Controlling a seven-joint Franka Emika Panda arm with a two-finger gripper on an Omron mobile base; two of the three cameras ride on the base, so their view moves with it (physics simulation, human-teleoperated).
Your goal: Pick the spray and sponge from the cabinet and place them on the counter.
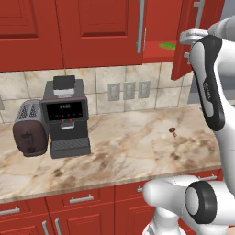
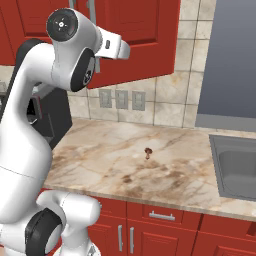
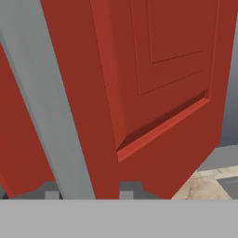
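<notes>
Fingertips (image 3: 126,189) either side of door handle (image 3: 49,100), grip state unclear; cabinet (image 1: 183,41) ajar, sponge (image 1: 167,46) on shelf.

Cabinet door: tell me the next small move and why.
Probably close the gripper on the silver bar handle and swing the cabinet door wider. In the hand view the handle runs down between the fingertips, and the left base view shows the door only partly open, with the green sponge lying on the shelf behind it.

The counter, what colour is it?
The counter is beige with brown marbled veins, clearest in the left base view.
</notes>
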